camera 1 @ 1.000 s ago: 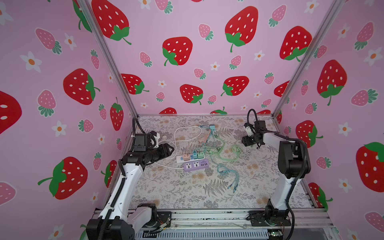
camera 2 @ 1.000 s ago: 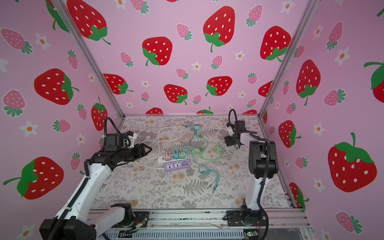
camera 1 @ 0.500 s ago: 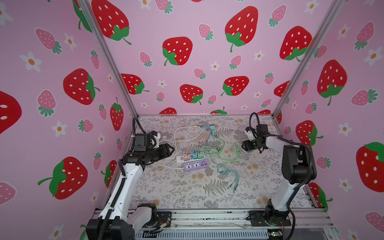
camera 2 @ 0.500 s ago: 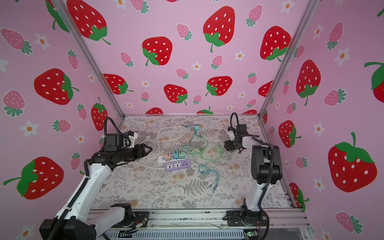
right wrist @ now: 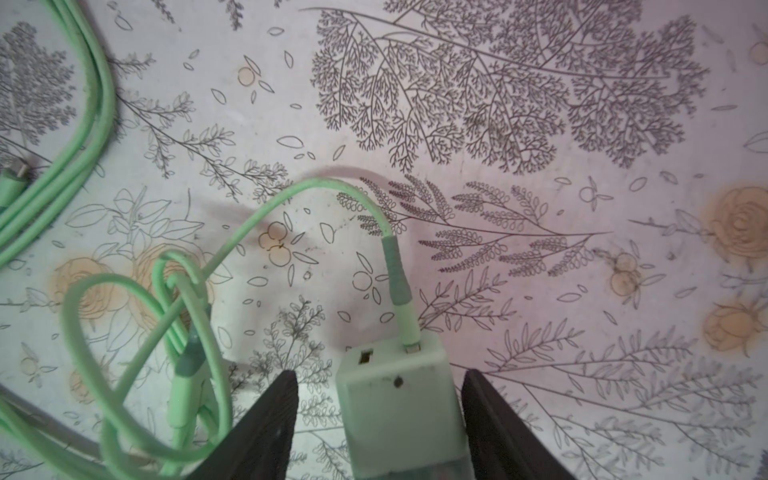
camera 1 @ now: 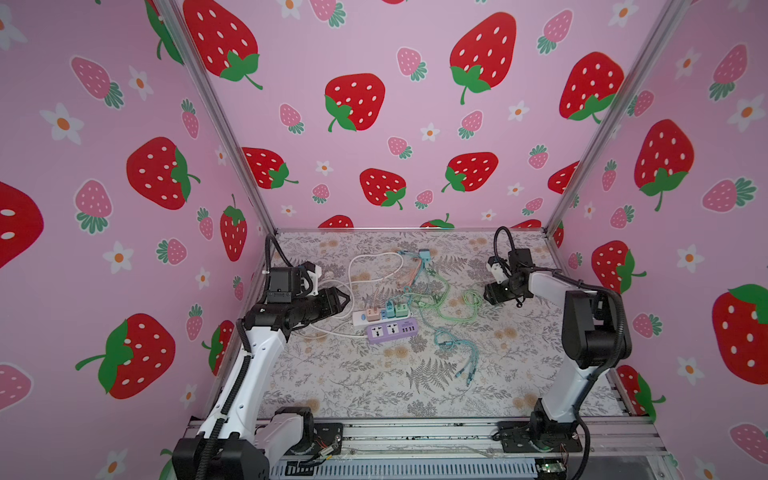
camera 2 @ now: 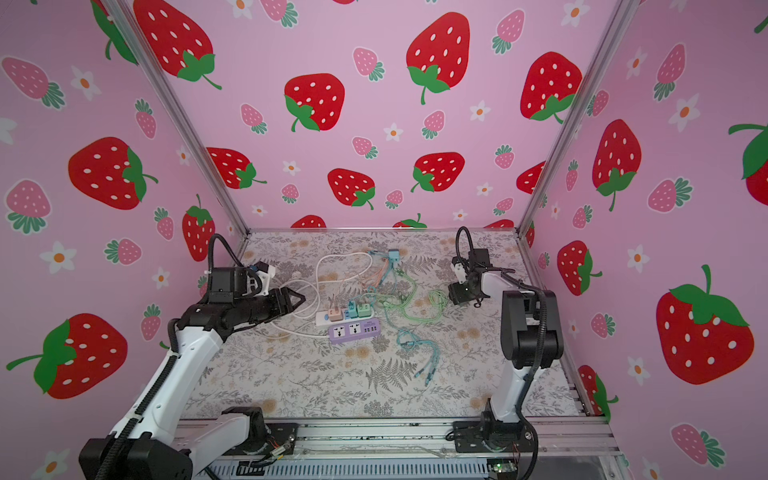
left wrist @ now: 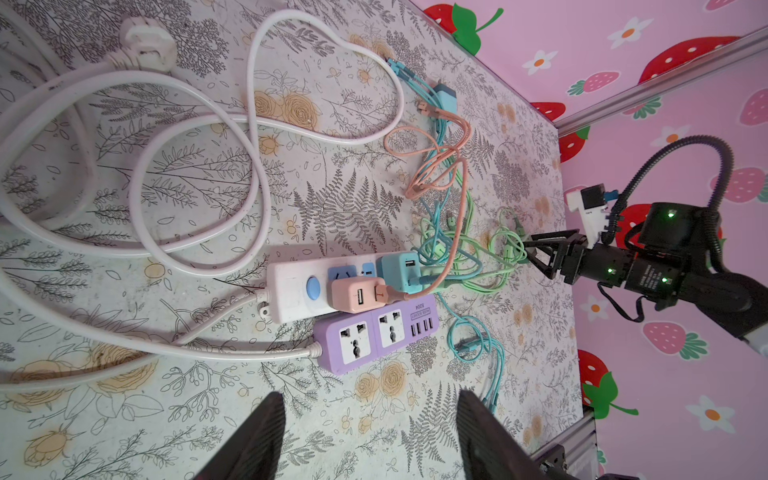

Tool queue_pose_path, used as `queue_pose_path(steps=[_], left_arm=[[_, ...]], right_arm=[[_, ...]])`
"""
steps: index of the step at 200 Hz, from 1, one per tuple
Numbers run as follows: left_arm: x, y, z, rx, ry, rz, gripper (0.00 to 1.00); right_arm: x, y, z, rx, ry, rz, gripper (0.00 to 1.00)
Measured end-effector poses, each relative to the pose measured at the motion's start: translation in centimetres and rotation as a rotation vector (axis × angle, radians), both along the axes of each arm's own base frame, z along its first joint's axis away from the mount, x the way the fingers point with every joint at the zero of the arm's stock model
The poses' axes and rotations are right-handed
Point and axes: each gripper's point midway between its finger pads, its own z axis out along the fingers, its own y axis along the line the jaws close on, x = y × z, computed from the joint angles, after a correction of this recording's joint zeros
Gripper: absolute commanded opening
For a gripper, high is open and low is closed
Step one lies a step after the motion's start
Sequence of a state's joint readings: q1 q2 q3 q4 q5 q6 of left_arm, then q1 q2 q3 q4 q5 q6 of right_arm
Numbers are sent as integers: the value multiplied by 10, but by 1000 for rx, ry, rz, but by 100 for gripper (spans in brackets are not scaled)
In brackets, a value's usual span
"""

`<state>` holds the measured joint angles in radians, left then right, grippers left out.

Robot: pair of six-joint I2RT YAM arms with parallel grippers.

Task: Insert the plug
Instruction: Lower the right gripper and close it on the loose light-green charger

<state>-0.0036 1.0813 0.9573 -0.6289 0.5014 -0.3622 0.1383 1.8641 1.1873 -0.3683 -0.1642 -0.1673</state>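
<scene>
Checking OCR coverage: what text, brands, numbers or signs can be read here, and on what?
Nothing can be quoted reliably.
Dark print beside the USB ports of the purple power strip: too small to read.
White label print on the right arm's black motor housing: blurred, unreadable.
No other lettering shows in any view.

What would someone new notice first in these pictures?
Strawberry wallpaper covers the walls. Mid-table, pastel cables tangle beside a white power strip and a purple power strip. In the right wrist view, a green charger sits between the right gripper's open fingers.
</scene>
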Motion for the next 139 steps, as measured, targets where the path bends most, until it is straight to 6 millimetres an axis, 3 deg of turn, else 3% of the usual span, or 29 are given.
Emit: queue_pose_path(steps=[77,93,139], left_arm=[[0,-1,1,-6,0,-6,68],[-1,-3,1,-13,1,-12,68],[-1,-16,4,-40,-13,-63,68]], right_arm=[[0,0,-8,-31,25,9,52],[3,1,-9,-31,27,8,45],[2,9,-7,17,33,3,41]])
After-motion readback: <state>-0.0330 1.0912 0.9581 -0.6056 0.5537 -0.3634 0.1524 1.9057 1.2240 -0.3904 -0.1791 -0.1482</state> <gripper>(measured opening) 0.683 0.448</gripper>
